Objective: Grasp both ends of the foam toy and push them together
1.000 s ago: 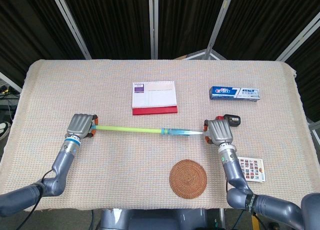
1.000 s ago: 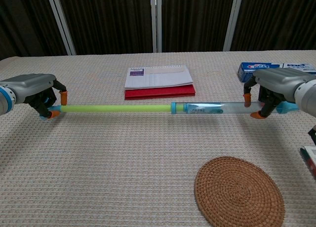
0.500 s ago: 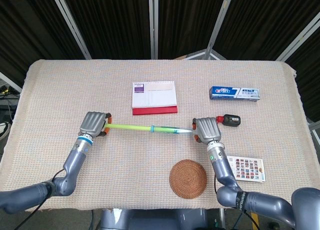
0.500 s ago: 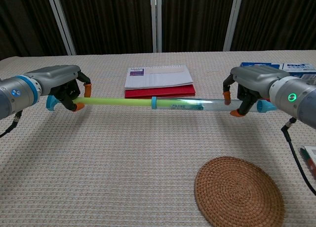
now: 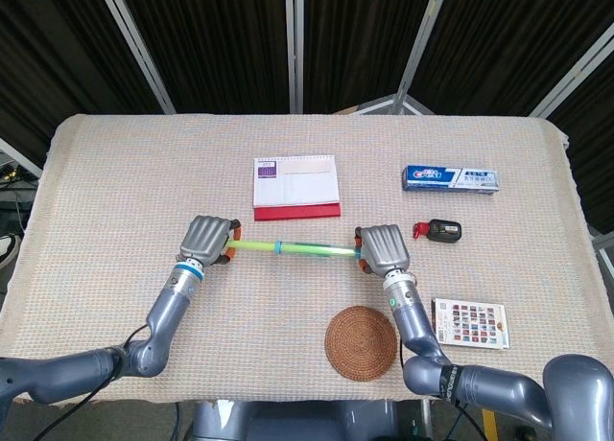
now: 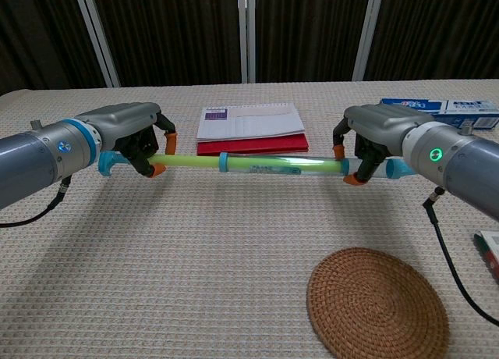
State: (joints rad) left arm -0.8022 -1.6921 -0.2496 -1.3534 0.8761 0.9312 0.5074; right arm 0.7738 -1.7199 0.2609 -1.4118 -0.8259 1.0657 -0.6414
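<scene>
A long, thin foam toy (image 6: 257, 165) is held level just above a cloth-covered table (image 5: 115, 163), its long axis running straight across from the robot's left to its right, parallel to the table's near edge. The robot's left hand (image 6: 140, 140) has its orange-tipped fingers curled around the yellow-green foam rod near that end, with a blue end cap poking out past the hand. The right hand (image 6: 370, 144) is wrapped the same way around the far end of the clear tube section, again with a blue cap showing beyond it. A blue collar on the toy sits closer to the left hand, leaving only a short stretch of bare rod between collar and hand. Both hands sit at about the same height and the same distance from the robot, facing each other along the toy's length, so any further push looks to be purely inward along that line. Just behind the toy lies a red-and-white notebook (image 5: 295, 187), and a round woven coaster (image 6: 378, 304) sits nearer the robot, toward its right.
</scene>
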